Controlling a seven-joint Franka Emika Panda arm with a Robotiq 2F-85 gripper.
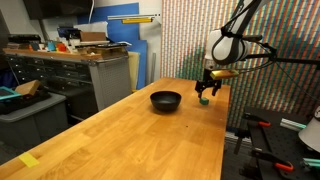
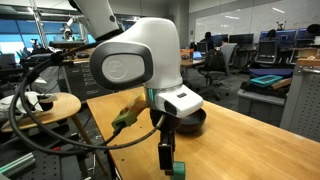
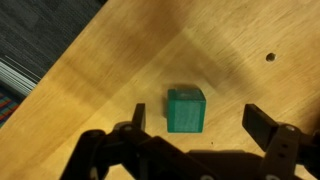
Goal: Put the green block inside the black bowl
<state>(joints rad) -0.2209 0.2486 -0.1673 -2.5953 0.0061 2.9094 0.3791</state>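
The green block (image 3: 186,110) is a small cube lying on the wooden table near its edge. In the wrist view my gripper (image 3: 200,125) is open, with one finger close to the block's left side and the other well off to its right. In an exterior view the block (image 1: 203,99) sits just under my gripper (image 1: 208,88), to the right of the black bowl (image 1: 166,100). In an exterior view the block (image 2: 179,168) shows beside the finger (image 2: 166,153); the bowl (image 2: 197,120) is mostly hidden behind the arm.
The wooden table (image 1: 130,140) has its side edge right by the block (image 3: 60,70). A small hole (image 3: 268,57) marks the tabletop. Cabinets and a cluttered bench (image 1: 70,60) stand beyond the table. A round stool (image 2: 50,105) and cables are near the arm.
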